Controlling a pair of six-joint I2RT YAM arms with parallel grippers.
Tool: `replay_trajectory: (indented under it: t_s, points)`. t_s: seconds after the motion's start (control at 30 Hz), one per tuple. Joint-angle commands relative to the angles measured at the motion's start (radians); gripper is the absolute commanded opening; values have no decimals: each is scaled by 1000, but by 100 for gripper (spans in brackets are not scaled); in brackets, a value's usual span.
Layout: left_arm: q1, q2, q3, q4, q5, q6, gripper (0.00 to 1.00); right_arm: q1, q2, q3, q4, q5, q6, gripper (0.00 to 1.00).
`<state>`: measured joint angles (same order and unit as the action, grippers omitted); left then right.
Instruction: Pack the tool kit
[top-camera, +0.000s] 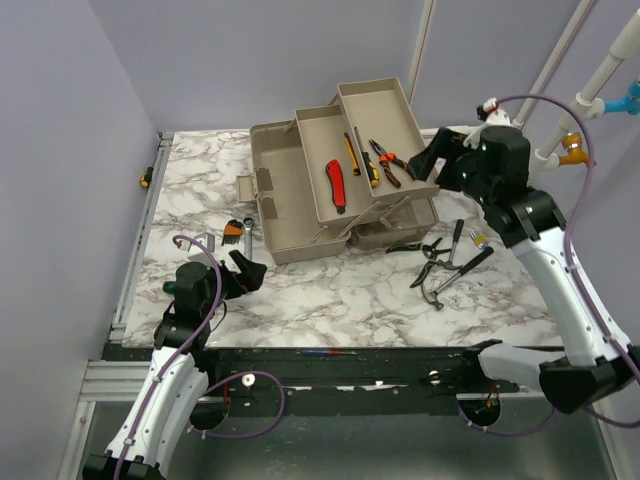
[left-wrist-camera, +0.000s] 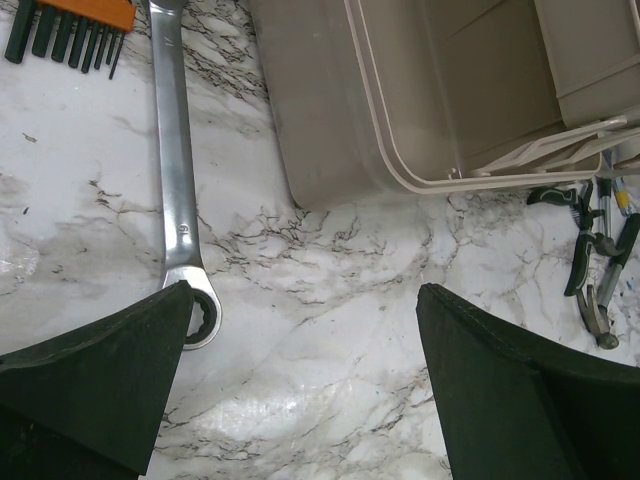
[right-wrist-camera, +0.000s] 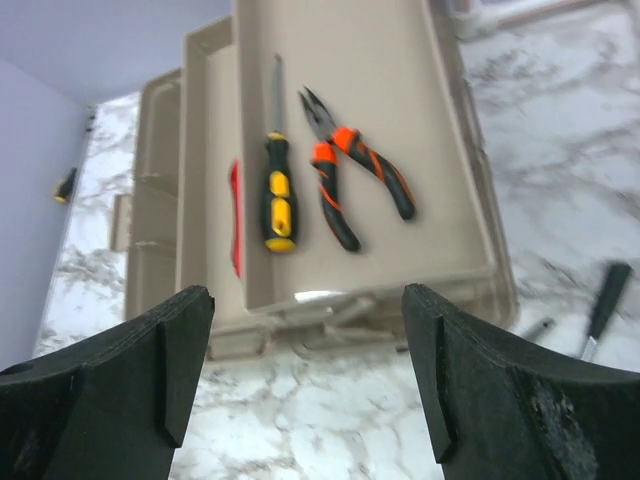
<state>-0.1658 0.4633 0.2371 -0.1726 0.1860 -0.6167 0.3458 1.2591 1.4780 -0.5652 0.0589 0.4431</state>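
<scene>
Where the two arms are bolted at the near edge, the white-and-grey marbled table (top-camera: 330, 300) begins. The left gripper (top-camera: 244, 270) hangs low over its left part. In the left wrist view its black jaws stand wide apart with only bare marble between them.

Just beyond that gripper lies a long silver combination wrench (left-wrist-camera: 172, 160), its ring end beside one fingertip (left-wrist-camera: 150, 330). A set of dark hex keys in an orange holder (left-wrist-camera: 70, 18) lies just beside the wrench's far end.

On the right, loose tools lie close together on the table: black-handled pliers (top-camera: 430, 250), a small black-handled hammer (top-camera: 458, 276) and a slim black-handled screwdriver (top-camera: 456, 238).

Farther back, at mid-table, sits the large beige-grey plastic toolbox (top-camera: 285, 205). It is open, with its fold-out trays stepped up toward the right. A flat red cutter (top-camera: 336, 186) lies in the middle tray. The top tray (right-wrist-camera: 440, 150) holds a yellow-and-black screwdriver (right-wrist-camera: 277, 195) and orange-and-black long-nose pliers (right-wrist-camera: 350, 175), lying side by side and not touching.

The right gripper (top-camera: 428, 160) hovers at the right-hand end of that top tray. The right wrist view shows its jaws spread apart and holding nothing, with the tray's near rim between them.
</scene>
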Motion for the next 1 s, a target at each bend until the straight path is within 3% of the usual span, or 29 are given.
replay_trajectory:
  t_s: [0.0, 0.23, 0.37, 0.5, 0.67, 0.97]
  points:
    - [-1, -5, -9, 26, -11, 11, 96, 4, -147, -167, -129, 168, 12, 84]
    - [-1, -5, -9, 28, -10, 11, 96, 4, -434, -454, -262, 411, 238, 84]
    - [-1, -3, -9, 30, -10, 9, 96, 3, -504, -570, -339, 513, 418, 80]
    - [-2, -5, -9, 29, -11, 9, 96, 4, -463, -622, -364, 544, 563, 71]
    - [-1, -12, -10, 25, -12, 10, 96, -1, -364, -731, -201, 477, 528, 65]
    - [-1, -7, -10, 27, -5, 12, 96, -102, -163, -786, 29, 425, 399, 64]
